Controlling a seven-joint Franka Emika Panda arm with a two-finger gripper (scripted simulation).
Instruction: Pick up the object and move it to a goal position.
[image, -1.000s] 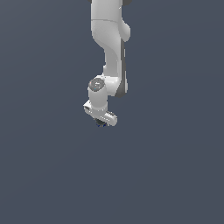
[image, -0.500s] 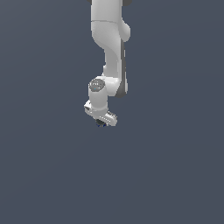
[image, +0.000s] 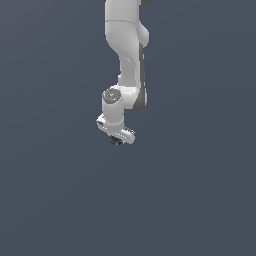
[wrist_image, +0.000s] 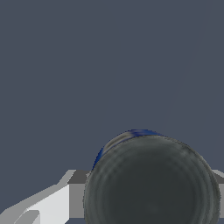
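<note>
Plain grey-blue background surrounds the white tool (image: 116, 138), clamped on the blue, dark-topped can (wrist_image: 151, 181).

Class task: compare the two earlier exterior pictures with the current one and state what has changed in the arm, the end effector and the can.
Nothing has visibly changed. The arm keeps the same pose, the end effector hangs at the same spot, and the blue can still shows as a dark speck just beneath it. The wrist view shows the can's dark top close between the fingers.
</note>
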